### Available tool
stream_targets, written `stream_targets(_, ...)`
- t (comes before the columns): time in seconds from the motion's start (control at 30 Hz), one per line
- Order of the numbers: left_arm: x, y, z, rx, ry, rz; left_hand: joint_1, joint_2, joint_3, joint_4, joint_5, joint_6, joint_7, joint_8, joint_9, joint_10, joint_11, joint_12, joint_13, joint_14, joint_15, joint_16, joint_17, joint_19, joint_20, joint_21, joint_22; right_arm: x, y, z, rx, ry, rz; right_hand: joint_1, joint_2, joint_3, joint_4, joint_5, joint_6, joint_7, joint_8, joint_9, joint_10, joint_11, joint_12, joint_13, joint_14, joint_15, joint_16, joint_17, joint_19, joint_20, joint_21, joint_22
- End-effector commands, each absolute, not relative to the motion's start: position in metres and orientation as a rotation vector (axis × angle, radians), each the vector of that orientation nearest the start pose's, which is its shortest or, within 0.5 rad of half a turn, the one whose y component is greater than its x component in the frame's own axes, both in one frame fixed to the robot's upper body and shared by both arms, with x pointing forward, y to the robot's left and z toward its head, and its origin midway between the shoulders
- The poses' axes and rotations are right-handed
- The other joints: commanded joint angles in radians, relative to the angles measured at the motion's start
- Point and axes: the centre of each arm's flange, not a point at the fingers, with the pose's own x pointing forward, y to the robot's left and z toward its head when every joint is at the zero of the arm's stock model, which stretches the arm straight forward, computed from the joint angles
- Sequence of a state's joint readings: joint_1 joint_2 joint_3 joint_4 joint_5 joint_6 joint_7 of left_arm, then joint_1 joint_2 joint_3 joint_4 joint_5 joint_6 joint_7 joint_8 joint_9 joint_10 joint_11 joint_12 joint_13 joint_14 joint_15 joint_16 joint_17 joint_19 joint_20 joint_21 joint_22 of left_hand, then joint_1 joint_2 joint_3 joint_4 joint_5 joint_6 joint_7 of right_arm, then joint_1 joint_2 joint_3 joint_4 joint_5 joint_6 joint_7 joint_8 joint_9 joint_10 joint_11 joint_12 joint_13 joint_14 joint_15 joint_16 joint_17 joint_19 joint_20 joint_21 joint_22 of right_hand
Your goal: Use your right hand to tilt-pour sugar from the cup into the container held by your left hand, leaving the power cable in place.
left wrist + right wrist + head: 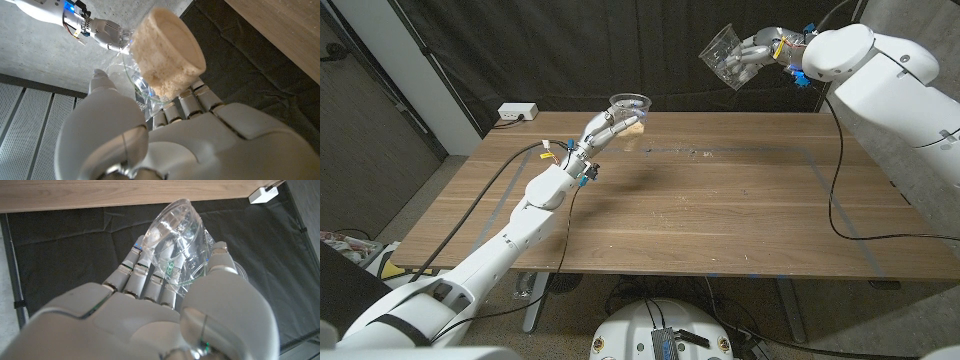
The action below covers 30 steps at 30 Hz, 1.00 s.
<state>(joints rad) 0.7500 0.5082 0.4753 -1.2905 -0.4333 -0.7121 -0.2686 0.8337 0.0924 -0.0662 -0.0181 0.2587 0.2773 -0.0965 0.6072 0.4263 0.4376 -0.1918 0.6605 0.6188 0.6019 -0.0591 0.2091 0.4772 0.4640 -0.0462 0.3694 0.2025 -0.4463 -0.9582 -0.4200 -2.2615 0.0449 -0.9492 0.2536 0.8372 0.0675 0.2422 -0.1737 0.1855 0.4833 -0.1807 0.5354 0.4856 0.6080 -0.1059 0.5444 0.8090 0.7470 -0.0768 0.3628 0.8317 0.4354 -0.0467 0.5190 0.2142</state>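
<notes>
Now right hand point(757, 52) fingers point(145, 272) wrapped around the tilted clear cup point(722, 56) (raised high), left hand point(603, 131) fingers point(192, 102) clasping the sugar-filled container point(629, 110).

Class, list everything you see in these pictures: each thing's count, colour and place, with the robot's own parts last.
Table: one, brown wood, middle of the head view.
Container: one, clear, holding tan sugar, above the table's far edge.
Cup: one, clear, tilted, raised beyond the table's far right.
Power strip: one, white, at the far left corner.
Cable: one, black, across the table's right end.
Left hand: one, white, holds the container.
Right hand: one, white, holds the cup.
</notes>
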Motion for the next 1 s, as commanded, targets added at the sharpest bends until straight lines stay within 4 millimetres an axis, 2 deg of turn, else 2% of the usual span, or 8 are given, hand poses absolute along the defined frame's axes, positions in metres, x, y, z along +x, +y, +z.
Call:
stream_targets(0.03,0.584,0.217,0.037,0.294,-1.040,-0.491,0.005,0.010,0.000,0.003,-0.004,0.007,0.006,0.009,-0.001,0.003,-0.008,-0.004,0.004,0.012,-0.137,-0.004,0.000,-0.005,-0.023,0.003,0.002,0.470,-0.280,0.209,-0.881,-0.469,-0.103,0.005,0.000,0.040,0.029,-0.003,-0.006,-0.004,-0.004,0.006,0.006,-0.002,-0.003,0.004,0.009,-0.158,0.006,0.005,0.008,-0.024,0.007,0.000)
stream_targets(0.43,0.577,0.222,0.051,0.271,-1.069,-0.410,0.012,0.013,0.001,-0.001,-0.011,0.009,0.023,0.012,-0.005,0.007,0.007,-0.002,0.004,0.016,-0.131,-0.005,-0.003,-0.003,-0.023,0.005,0.002,0.476,-0.316,0.184,-0.677,-0.587,-0.146,0.011,0.003,0.042,0.027,-0.004,-0.035,-0.016,-0.011,0.013,0.010,-0.001,-0.004,0.009,0.015,-0.158,0.010,0.009,0.018,-0.026,0.012,0.000)
stream_targets(0.67,0.577,0.224,0.055,0.266,-1.066,-0.396,0.016,0.015,0.003,-0.002,-0.013,0.013,0.028,0.014,-0.007,0.010,0.006,-0.003,0.001,0.017,-0.126,-0.006,-0.004,-0.003,-0.023,0.005,0.002,0.484,-0.323,0.168,-0.616,-0.652,-0.172,0.012,0.005,0.043,0.027,-0.004,-0.058,-0.023,-0.017,0.018,0.009,-0.001,-0.007,0.011,0.021,-0.158,0.011,0.011,0.022,-0.026,0.014,0.000)
stream_targets(1.0,0.584,0.224,0.060,0.261,-1.058,-0.408,0.023,0.018,0.005,-0.006,-0.016,0.011,0.033,0.014,-0.010,0.009,0.011,-0.004,0.000,0.017,-0.125,-0.007,-0.006,-0.003,-0.022,0.005,0.001,0.493,-0.327,0.143,-0.500,-0.736,-0.200,0.019,0.004,0.044,0.024,-0.004,-0.050,-0.025,-0.011,0.024,0.016,0.002,-0.004,0.017,0.030,-0.159,0.015,0.015,0.030,-0.028,0.017,0.000)
